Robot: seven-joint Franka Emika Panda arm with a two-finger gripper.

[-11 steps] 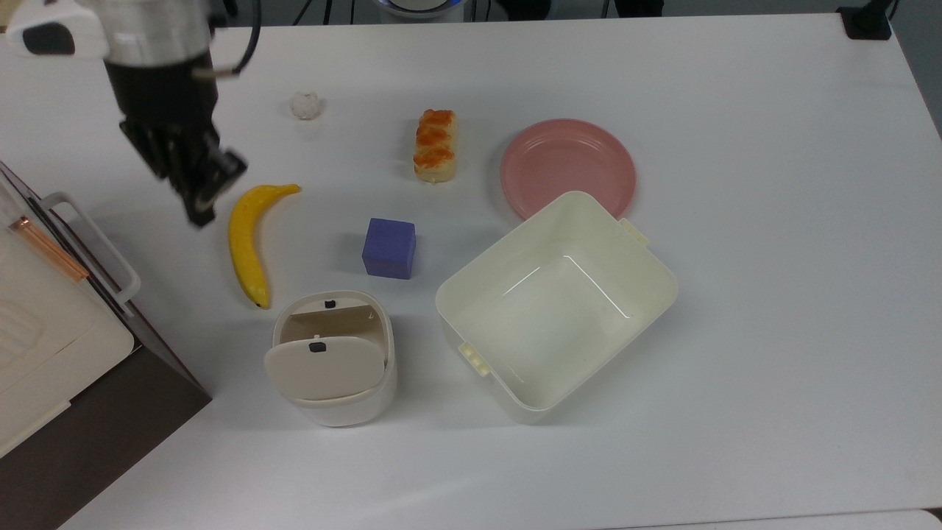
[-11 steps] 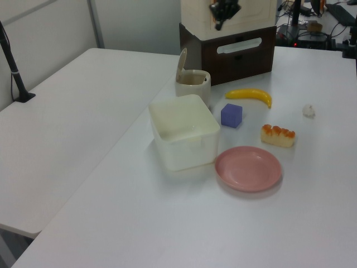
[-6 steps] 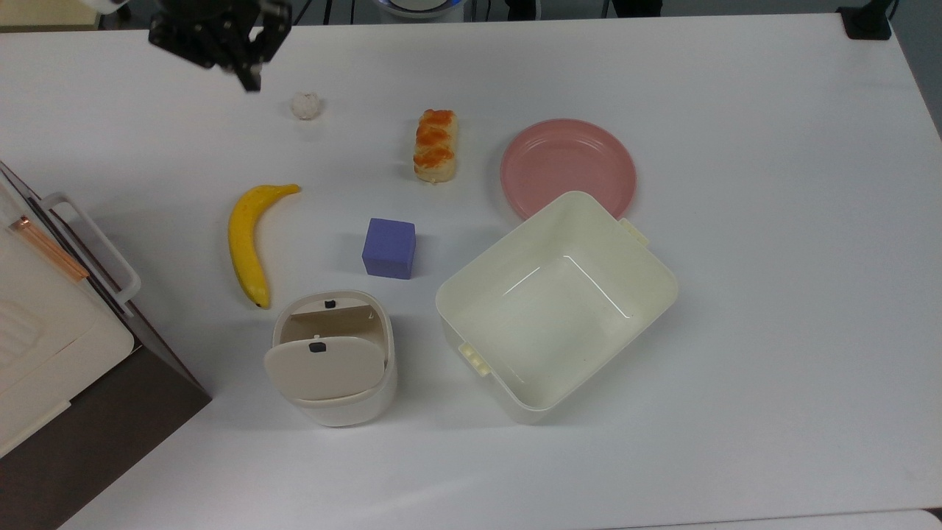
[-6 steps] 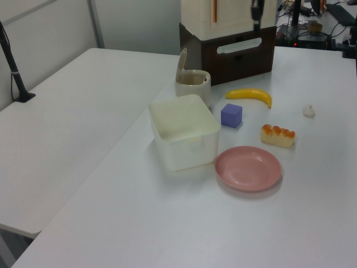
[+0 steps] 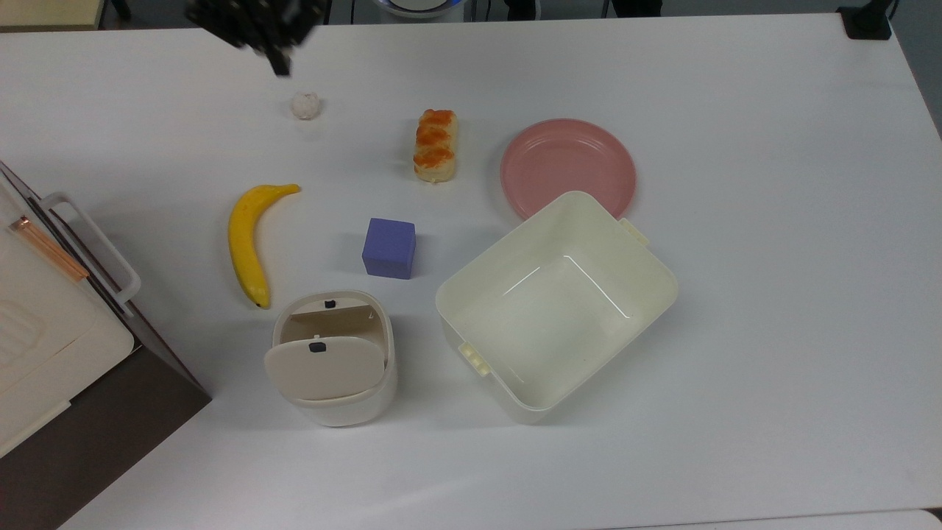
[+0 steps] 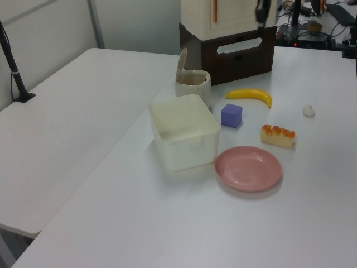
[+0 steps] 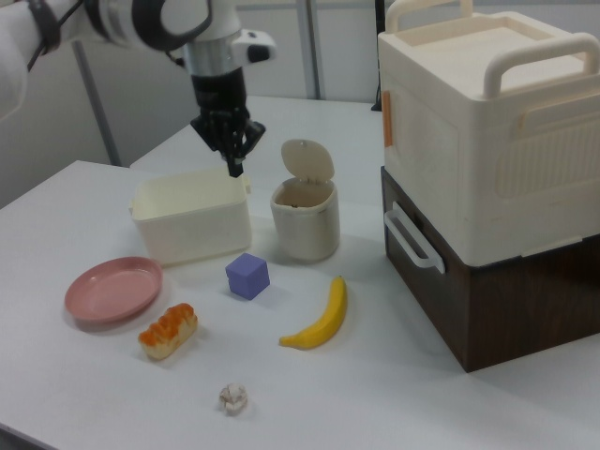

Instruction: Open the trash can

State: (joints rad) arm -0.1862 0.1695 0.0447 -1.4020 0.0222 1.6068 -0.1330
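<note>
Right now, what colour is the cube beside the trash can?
The cube is blue-purple, clearest in the top view.

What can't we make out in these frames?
- Black two-finger gripper: blurred and cut by the top view's upper edge.
- Small cream trash can: raised beige lid covers part of the inside in the top view.
- Crumpled white lump: too small to identify.

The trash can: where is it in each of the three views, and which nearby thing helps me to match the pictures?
Top view: trash can, lower left of centre, lid up.
Left view: trash can, upper centre, before the dark cabinet.
Right view: trash can, centre, beside the tub.
Shared landmark: the banana lies next to it in every view.
</note>
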